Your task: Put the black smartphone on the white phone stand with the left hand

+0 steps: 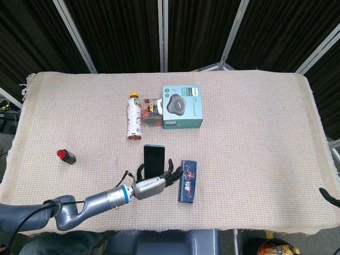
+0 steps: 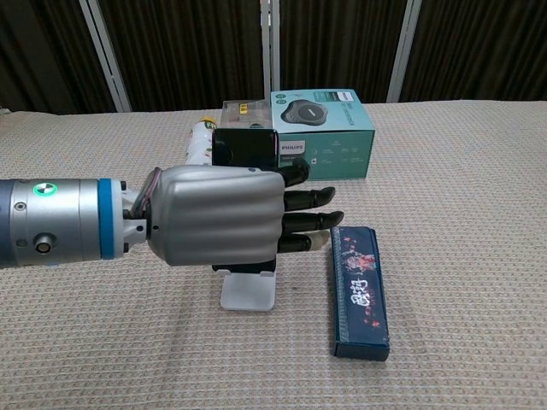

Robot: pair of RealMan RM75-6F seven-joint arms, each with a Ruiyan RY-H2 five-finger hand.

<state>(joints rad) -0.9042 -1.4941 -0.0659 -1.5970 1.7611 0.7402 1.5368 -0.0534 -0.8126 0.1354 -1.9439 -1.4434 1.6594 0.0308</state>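
Two hands are in view, the right one only by a fingertip at the right edge; the left hand's fingers (image 2: 312,198) are stretched out and apart, toward the dark blue box (image 2: 359,288), and they grip nothing. The black smartphone (image 1: 154,159) stands upright just behind this hand, near the front edge of the table (image 1: 255,133), a little left of the middle. The white phone stand (image 2: 249,290) shows its base below the hand in the chest view. The phone seems to sit on the stand, but the hand hides the place where they meet, so I cannot tell it for sure.

The teal box (image 1: 182,107) lies nearer the back edge, around the middle, with a round dark device printed on its lid. A small clear case (image 1: 151,108) touches its left side; what it holds is too small to tell. The bottle (image 1: 134,116) lies on its side just beside this case. A small red and black object (image 1: 66,155) lies near the left edge. The right half of the table is bare cloth up to the right edge.
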